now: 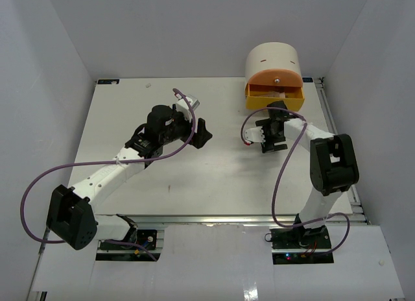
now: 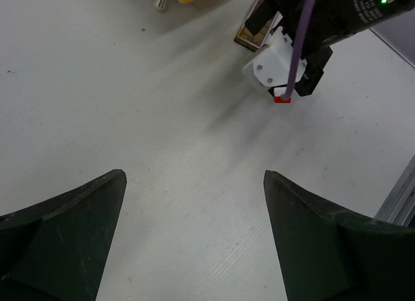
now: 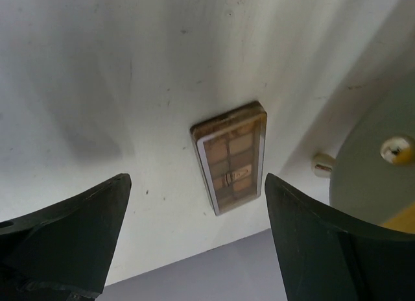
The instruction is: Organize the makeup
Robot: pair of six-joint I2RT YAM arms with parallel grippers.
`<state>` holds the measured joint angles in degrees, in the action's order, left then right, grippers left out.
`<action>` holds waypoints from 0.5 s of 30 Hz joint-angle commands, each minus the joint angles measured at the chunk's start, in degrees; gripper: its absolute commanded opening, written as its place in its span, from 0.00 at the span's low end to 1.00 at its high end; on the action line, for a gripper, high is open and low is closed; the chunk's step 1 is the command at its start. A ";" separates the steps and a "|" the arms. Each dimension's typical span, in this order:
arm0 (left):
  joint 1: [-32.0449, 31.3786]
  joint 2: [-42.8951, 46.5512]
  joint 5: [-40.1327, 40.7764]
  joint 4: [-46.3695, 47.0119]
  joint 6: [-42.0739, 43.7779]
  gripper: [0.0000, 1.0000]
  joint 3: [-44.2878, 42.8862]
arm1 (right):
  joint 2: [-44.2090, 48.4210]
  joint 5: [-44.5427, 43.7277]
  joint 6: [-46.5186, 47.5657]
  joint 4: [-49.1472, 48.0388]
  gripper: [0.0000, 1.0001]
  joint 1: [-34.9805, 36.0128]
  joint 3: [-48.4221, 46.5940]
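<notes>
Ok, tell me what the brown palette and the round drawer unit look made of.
Brown palette: probably plastic or card, matte speckled brown frame around tan powder pans. Round drawer unit: likely moulded plastic, its cream shell and orange drawer front smooth, evenly coloured.

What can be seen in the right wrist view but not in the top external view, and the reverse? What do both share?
Only the right wrist view: a brown palette lying flat on the table, between the fingers of the open right gripper, beside the front of the unit's open drawer. Only the top view: the left gripper, open, and the unit's cream shell. Both: the table, the drawer unit and the right gripper.
</notes>
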<state>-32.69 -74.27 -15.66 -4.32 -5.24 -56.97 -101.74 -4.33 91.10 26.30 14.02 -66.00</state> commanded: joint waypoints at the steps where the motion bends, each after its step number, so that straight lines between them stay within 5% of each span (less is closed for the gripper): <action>1: 0.34 2.83 -0.21 0.17 0.80 0.98 0.28 | -4.54 -6.30 4.11 -2.45 0.90 -0.05 -4.78; 15: 0.34 2.47 0.06 -0.08 1.18 0.98 0.27 | -13.58 -7.80 12.06 3.93 0.90 0.03 -12.90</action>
<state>-32.69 -74.13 -15.64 -4.34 -4.91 -56.97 -112.55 -12.47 99.31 24.67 14.00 -74.47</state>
